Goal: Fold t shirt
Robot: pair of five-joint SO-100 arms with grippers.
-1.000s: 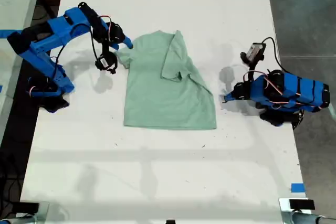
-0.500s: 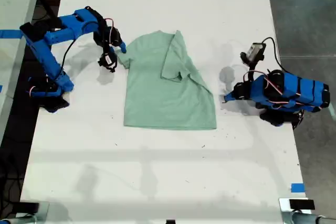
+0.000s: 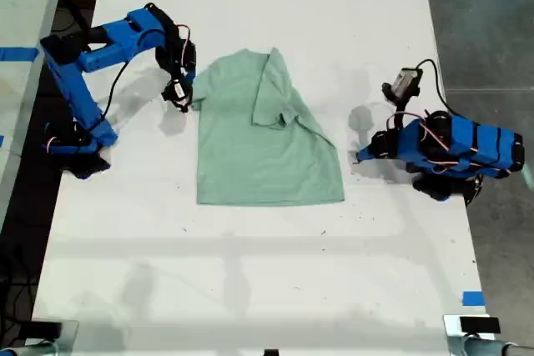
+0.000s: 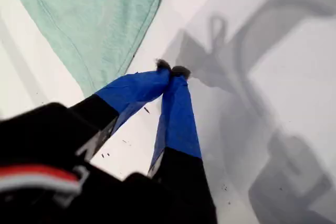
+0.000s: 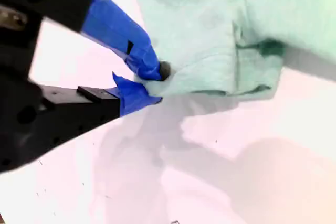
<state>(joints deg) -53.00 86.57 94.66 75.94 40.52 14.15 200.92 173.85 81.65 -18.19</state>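
Pinching the t shirt (image 5: 210, 30) edge, my second gripper (image 5: 152, 85); my first gripper (image 4: 172, 71) closed, empty.

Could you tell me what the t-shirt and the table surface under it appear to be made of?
The t shirt looks like thin, soft knit cloth, matte pale mint: it wrinkles and drapes where my second gripper pinches its edge, and stitched hems show. The table seems a hard, smooth white board, perhaps laminate; it carries crisp shadows and small dark specks, though its exact material cannot be told.
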